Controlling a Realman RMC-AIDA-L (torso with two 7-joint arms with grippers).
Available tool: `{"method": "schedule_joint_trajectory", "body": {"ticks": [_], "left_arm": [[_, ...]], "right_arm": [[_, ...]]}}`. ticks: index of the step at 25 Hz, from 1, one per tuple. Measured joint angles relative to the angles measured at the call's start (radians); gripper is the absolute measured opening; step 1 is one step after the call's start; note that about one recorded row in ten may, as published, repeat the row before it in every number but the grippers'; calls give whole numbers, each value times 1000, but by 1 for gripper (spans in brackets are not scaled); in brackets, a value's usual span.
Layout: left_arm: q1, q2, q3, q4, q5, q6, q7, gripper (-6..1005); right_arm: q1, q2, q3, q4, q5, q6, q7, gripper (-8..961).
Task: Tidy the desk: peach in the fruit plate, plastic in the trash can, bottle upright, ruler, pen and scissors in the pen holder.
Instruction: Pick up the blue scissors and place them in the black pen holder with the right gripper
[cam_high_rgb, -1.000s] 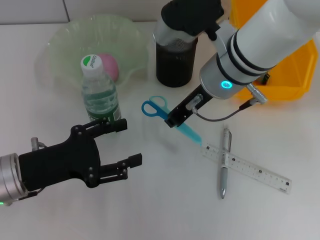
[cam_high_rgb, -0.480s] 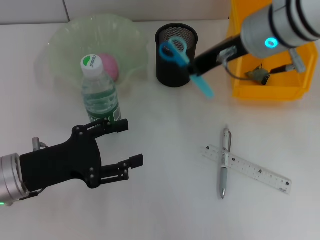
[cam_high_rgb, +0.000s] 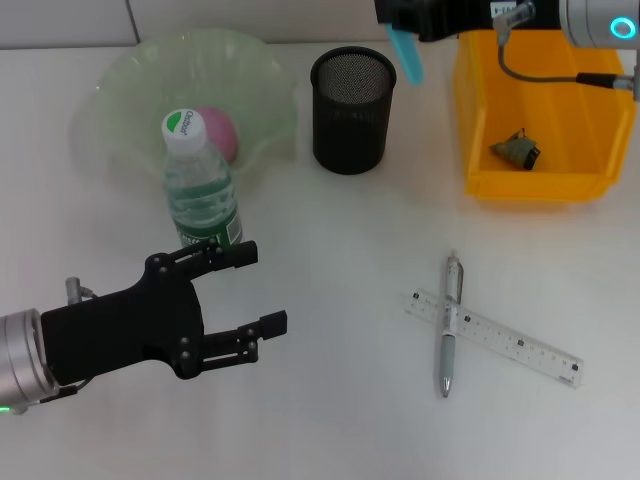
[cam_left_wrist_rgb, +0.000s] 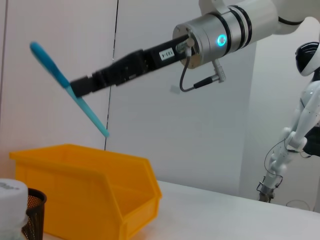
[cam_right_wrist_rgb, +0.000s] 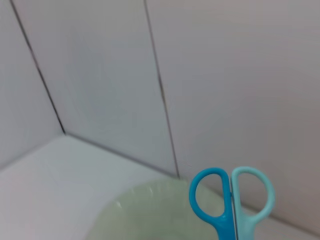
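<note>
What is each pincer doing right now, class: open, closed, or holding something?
Left pincer: open, holding nothing, hovering low near the bottle.
Right pincer: closed on the scissors, raised beside the pen holder.

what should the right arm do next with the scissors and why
Probably bring the scissors over the pen holder and lower them in. The right gripper holds them raised at the far edge, beside the holder rather than above its opening, which looks empty. The left gripper waits open near the bottle.
</note>
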Motion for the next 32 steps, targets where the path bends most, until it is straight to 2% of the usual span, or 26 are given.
{"method": "schedule_joint_trajectory", "body": {"ticks": [5, 6, 7, 11, 13, 15, 16, 18, 20, 21, 22, 26, 27, 31, 32], "left_arm": [[2, 0, 0, 0, 2, -4, 3, 813], [4, 0, 0, 0, 2, -6, 4, 813], [4, 0, 0, 0, 2, -6, 4, 813], [4, 0, 0, -1, 2, -7, 2, 812], [3, 0, 0, -1, 3, -7, 1, 812], [2, 0, 0, -2, 3, -7, 1, 812], [1, 0, 0, -2, 3, -7, 1, 812], [0, 0, 0, -2, 3, -7, 1, 812], [-1, 0, 0, -2, 3, -7, 1, 812], [-2, 0, 0, -2, 1, -7, 1, 812], [-2, 0, 0, -2, 1, -7, 1, 812], [-2, -1, 0, -2, -1, -13, 0, 812], [-2, -1, 0, -2, -1, -13, 0, 812], [2, -1, -1, -3, -4, -13, -1, 812], [2, -1, -1, -3, -4, -13, -1, 812]], "right_arm": [[-26, 1, 3, 75, 197, 124, -216, 205], [-28, 1, 4, 115, 281, 156, -313, 205], [-28, 1, 4, 115, 281, 156, -313, 205], [-28, 2, -5, 225, 492, 245, -601, 206], [-28, 3, -7, 250, 538, 263, -664, 206], [-24, 4, -12, 310, 653, 297, -804, 206], [-16, 4, -17, 378, 769, 312, -943, 206], [-13, 4, -18, 409, 827, 313, -1010, 206], [-6, 5, -24, 475, 953, 310, -1170, 206], [-3, 6, -41, 535, 1075, 305, -1329, 206], [-3, 6, -41, 535, 1075, 305, -1329, 206], [12, 6, -100, 664, 1313, 274, -1636, 206], [12, 6, -100, 664, 1313, 274, -1636, 206], [32, 7, -172, 774, 1481, 233, -1875, 206], [32, 7, -172, 774, 1481, 233, -1875, 206]]}}
